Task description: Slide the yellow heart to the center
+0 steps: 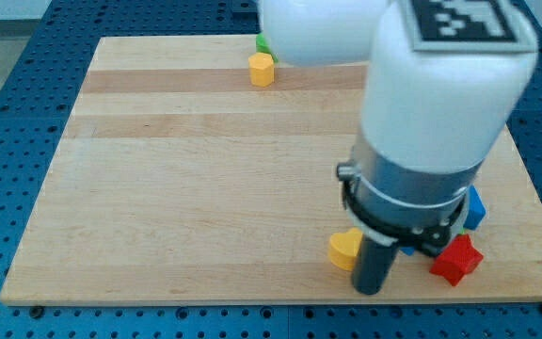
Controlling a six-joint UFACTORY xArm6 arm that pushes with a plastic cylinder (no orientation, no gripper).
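The yellow heart point(343, 249) lies near the view's bottom edge of the wooden board, right of middle, partly hidden by the rod. My tip point(371, 287) rests on the board just to the right of and below the heart, touching or nearly touching it. The arm's white and grey body covers much of the view's right half.
A red block point(456, 259) and part of a blue block point(475, 207) show to the tip's right; other blocks there are hidden by the arm. A yellow block point(262, 70) and a green block point(263, 43) sit near the board's top edge point(158, 40).
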